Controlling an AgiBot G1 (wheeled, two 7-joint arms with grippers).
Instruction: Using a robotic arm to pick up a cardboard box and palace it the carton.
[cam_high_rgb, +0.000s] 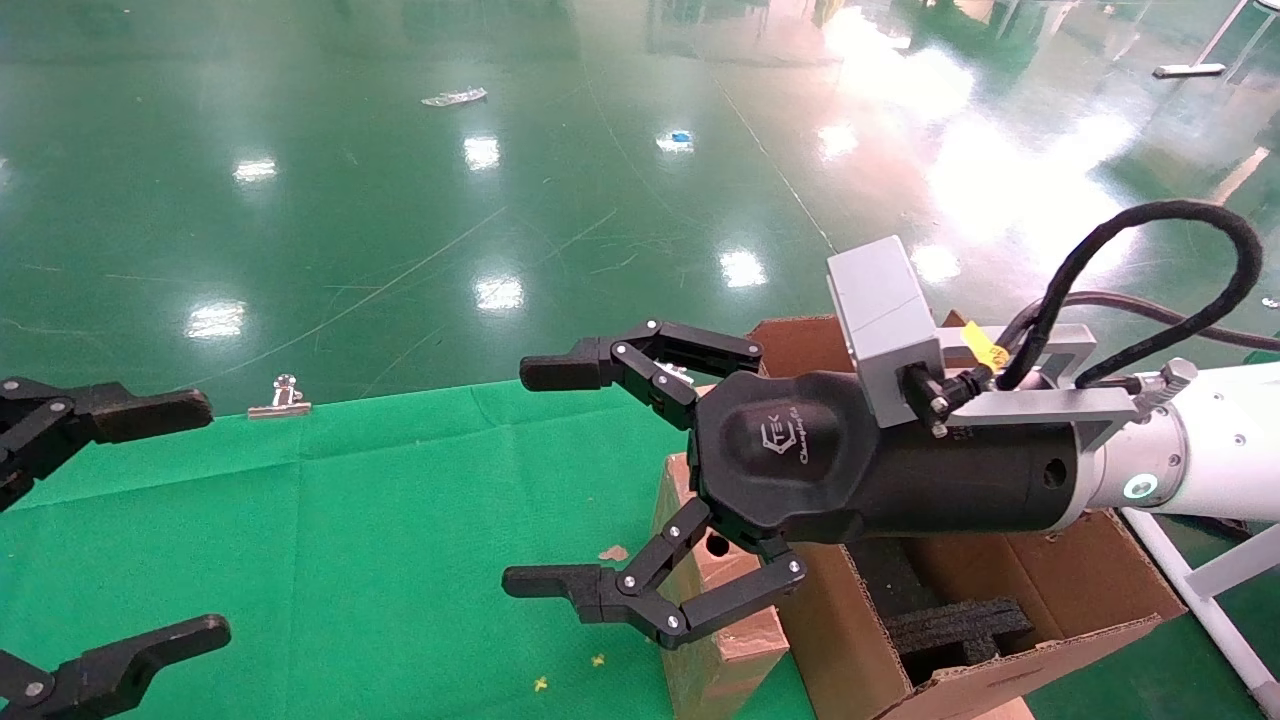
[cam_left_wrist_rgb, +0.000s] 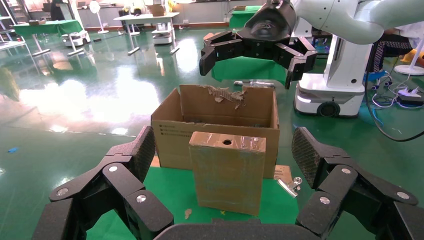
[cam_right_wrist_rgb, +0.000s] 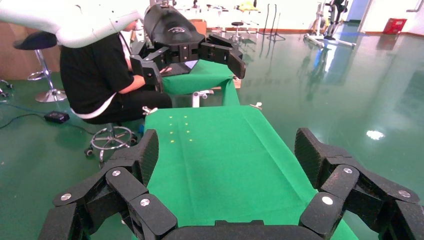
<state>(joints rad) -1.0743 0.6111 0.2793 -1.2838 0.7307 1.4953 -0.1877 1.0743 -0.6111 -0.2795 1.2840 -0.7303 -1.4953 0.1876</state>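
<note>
In the head view, the right end effector (cam_high_rgb: 560, 478) of the robotic arm (cam_high_rgb: 1190, 460) is hanging above the green-covered desk (cam_high_rgb: 350, 540) with its black fingers (cam_high_rgb: 565, 372) spreading wide apart, holding nothing; a grey camera block (cam_high_rgb: 882, 312) and a looping black cable (cam_high_rgb: 1160, 270) are sitting on its wrist. Just below and behind it, the cardboard box (cam_high_rgb: 715, 640) is standing upright on the desk, touching or just beside the outer wall of the carton (cam_high_rgb: 1080, 600), with a round hole showing in its upper part. Black foam inserts (cam_high_rgb: 955, 625) are lying inside the carton. The left end effector (cam_high_rgb: 110, 520) is showing at the left edge, also gaping open and empty, and a metal clip (cam_high_rgb: 281, 400) is lying at the far edge of the desk. In the left wrist view, the left end effector (cam_left_wrist_rgb: 220, 170) is facing the cardboard box (cam_left_wrist_rgb: 227, 172), which is standing between its 2 open fingers (cam_left_wrist_rgb: 132, 155) but well apart from them, in front of the carton (cam_left_wrist_rgb: 220, 117) with its torn flap; the right end effector (cam_left_wrist_rgb: 257, 52) is hovering open above the carton. In the right wrist view, the right end effector (cam_right_wrist_rgb: 225, 165) is spreading open over the bare green desk (cam_right_wrist_rgb: 220, 160), the left end effector (cam_right_wrist_rgb: 192, 55) is hanging open farther off, and a seated person in black (cam_right_wrist_rgb: 100, 80) is behind it.
</note>
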